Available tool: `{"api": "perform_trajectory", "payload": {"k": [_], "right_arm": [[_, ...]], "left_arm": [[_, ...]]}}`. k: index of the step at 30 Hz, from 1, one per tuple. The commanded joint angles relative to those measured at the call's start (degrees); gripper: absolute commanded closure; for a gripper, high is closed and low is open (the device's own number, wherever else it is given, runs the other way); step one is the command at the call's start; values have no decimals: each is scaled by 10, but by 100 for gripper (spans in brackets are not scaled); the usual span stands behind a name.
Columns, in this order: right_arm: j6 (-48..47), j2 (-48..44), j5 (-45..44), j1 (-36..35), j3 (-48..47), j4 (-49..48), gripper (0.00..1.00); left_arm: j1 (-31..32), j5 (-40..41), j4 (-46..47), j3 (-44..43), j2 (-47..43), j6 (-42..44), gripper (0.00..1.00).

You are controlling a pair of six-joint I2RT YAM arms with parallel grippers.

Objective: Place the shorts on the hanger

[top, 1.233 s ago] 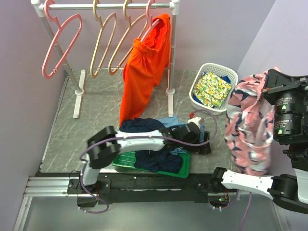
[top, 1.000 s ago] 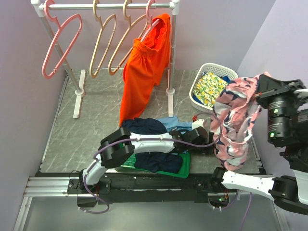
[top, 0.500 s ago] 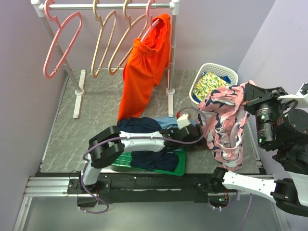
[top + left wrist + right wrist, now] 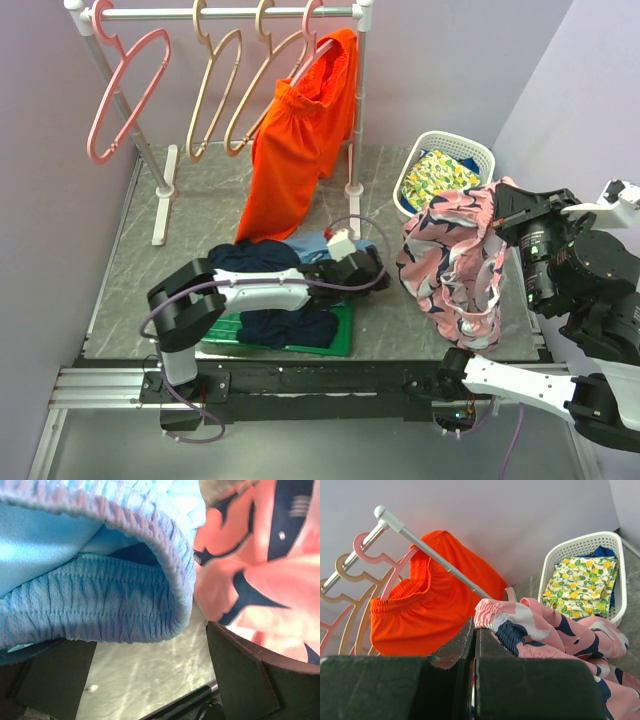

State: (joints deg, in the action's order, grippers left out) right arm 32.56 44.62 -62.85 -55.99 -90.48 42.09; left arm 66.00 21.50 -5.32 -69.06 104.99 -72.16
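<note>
The pink shorts [image 4: 452,258] with navy and white shapes hang bunched from my right gripper [image 4: 497,203] above the table's right side. In the right wrist view the jaws are shut, and the gathered waistband [image 4: 507,620] sits pinched at the tips of the right gripper [image 4: 475,629]. Two beige hangers [image 4: 215,95] hang on the rail at the back left, far from the shorts. My left gripper [image 4: 376,272] lies low mid-table, just left of the shorts, and is open. Its view shows the left gripper [image 4: 150,677] under a light blue waistband [image 4: 100,605], with the shorts [image 4: 260,560] at right.
Orange shorts [image 4: 300,150] hang on a pink hanger at the rail's [image 4: 230,13] right end, and another pink hanger [image 4: 125,95] hangs at its left. A white basket [image 4: 480,150] holds floral cloth [image 4: 437,185]. A green tray [image 4: 345,335] holds dark clothes [image 4: 290,325].
My right arm has carried the shorts leftward from the right edge toward mid-table. The left arm has drawn back to the left, and the green tray and clothes have slid left with it.
</note>
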Motion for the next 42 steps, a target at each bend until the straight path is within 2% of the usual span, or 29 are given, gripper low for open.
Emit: {"api": "perform_trajectory", "payload": {"k": [1, 19, 29, 34, 42], "right_arm": [[27, -8, 6, -1, 15, -1, 100], [59, 10, 34, 0, 48, 3, 100], [71, 20, 53, 0, 61, -2, 100], [76, 27, 67, 0, 68, -5, 100], [81, 46, 94, 0, 69, 0, 100]], "left_arm": [[-29, 34, -69, 73, -35, -9, 4], [-119, 31, -61, 274, -234, -22, 4], [-237, -3, -61, 369, -350, -4, 4], [-271, -20, -62, 375, -372, 24, 3], [-279, 6, -111, 337, -401, 58, 4]]}}
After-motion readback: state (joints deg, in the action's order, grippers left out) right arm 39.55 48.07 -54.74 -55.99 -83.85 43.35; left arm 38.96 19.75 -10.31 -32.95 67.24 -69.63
